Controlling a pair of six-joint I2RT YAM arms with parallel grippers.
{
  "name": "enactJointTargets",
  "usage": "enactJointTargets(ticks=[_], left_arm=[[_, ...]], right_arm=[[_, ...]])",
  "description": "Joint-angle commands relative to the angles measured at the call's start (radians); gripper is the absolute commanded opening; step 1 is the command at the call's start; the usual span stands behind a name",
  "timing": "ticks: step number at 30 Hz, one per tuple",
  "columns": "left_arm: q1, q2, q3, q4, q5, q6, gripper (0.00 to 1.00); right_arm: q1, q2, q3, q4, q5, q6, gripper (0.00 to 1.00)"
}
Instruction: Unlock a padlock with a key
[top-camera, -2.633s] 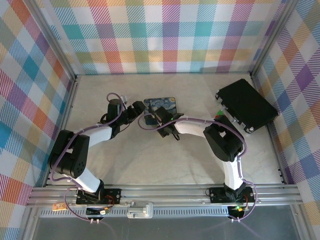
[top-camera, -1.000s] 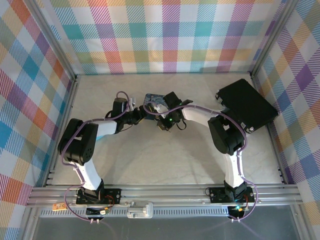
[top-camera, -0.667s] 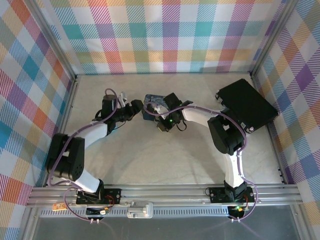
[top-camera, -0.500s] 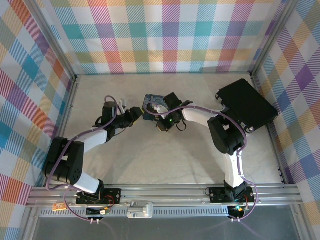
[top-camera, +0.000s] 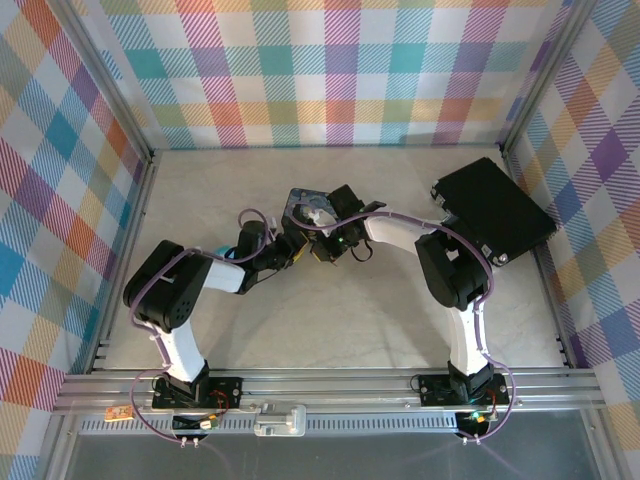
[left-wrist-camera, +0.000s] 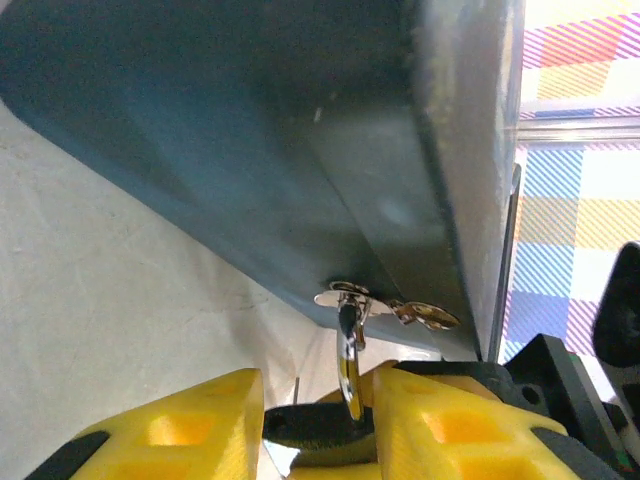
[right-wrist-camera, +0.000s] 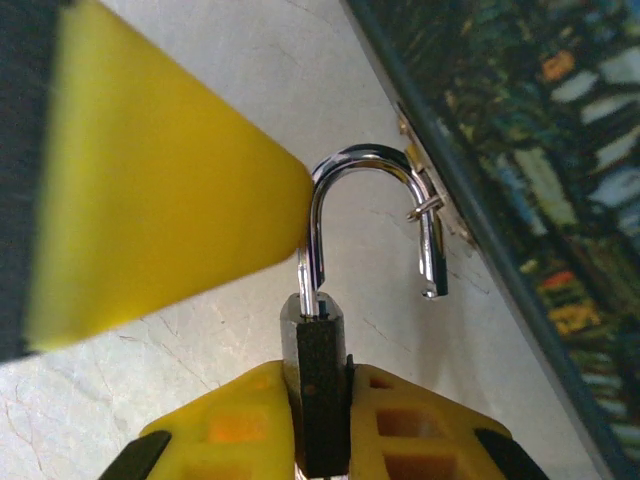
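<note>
Between your right gripper's (right-wrist-camera: 318, 405) fingers the padlock (right-wrist-camera: 318, 375) is clamped by its dark body. Its shackle (right-wrist-camera: 350, 160) points ahead with one end free, hooked through the hasp (right-wrist-camera: 425, 205) of the blue tin (right-wrist-camera: 530, 140) just beyond. Ahead of your left gripper (left-wrist-camera: 318, 400), the padlock's shackle is in the gap between its parted fingers, above the counter (left-wrist-camera: 100, 300).
</note>
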Motion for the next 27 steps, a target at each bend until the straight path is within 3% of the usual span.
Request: enactJointTargets(ticks=[1, 6, 10, 15, 17, 22, 27], left_arm=[[-0.020, 0.043, 0.003, 0.133, -0.037, -0.059, 0.32], [-0.028, 0.100, 0.004, 0.236, -0.053, -0.115, 0.26], [-0.030, 0.091, 0.000, 0.217, -0.059, -0.103, 0.18], [-0.030, 0.089, -0.015, 0.203, -0.061, -0.096, 0.02], [-0.030, 0.094, -0.020, 0.206, -0.061, -0.096, 0.00], [-0.030, 0.097, -0.027, 0.205, -0.072, -0.096, 0.00], [-0.030, 0.098, -0.022, 0.197, -0.082, -0.091, 0.00]], right_arm=[[-0.002, -0.033, -0.003, 0.025, -0.044, 0.012, 0.00], [-0.002, -0.034, -0.006, 0.025, -0.043, 0.011, 0.00], [-0.002, -0.031, -0.004, 0.025, -0.042, 0.011, 0.00], [-0.002, -0.032, -0.003, 0.034, -0.042, 0.026, 0.01], [-0.002, -0.043, -0.008, 0.039, -0.031, 0.051, 0.09], [-0.005, -0.148, -0.057, 0.020, 0.079, 0.233, 0.44], [-0.013, -0.286, -0.143, 0.016, 0.124, 0.440, 0.58]])
